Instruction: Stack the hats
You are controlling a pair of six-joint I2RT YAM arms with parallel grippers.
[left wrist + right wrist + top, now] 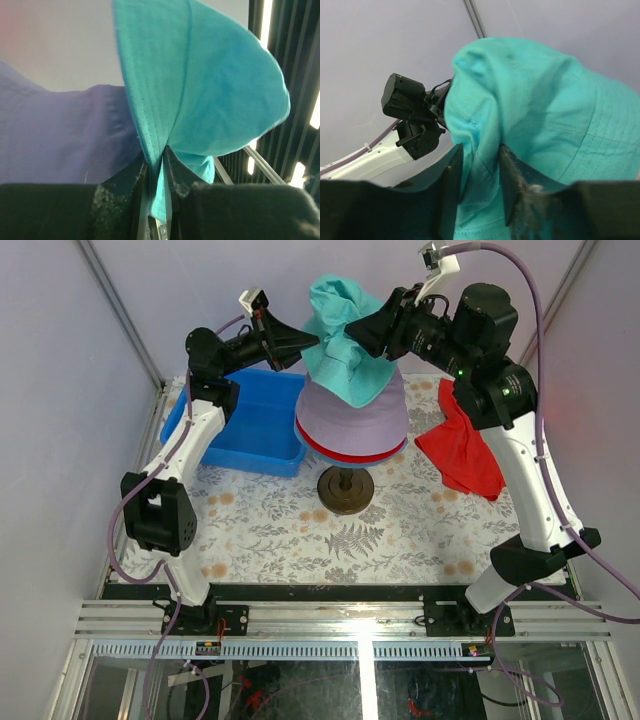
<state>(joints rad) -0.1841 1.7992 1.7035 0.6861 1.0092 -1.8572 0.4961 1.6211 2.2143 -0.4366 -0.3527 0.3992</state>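
- The teal hat (335, 310) is held up in the air, crumpled and tilted, just above the pile at the middle of the worktop (300, 530) toward its far edge.
- The left tool (162, 155) is pinched tight on the brim of the teal hat, with the cloth squeezed flat between its two fingers and a strip hanging below them.
- The right tool (481, 150) meets the hat from the other side. Its fingers stand part open, with a fold of the teal cloth in the gap between them.
- Under the teal hat sits the lilac hat (350, 415), crown up. The red hat (350, 452) shows only as a rim below it.
- This pile stands on a dark round foot (345, 490).
- A blue bin (250, 425) sits at the far left corner of the worktop.
- A red cloth (465, 450) lies loosely near the right edge, apart from the pile.
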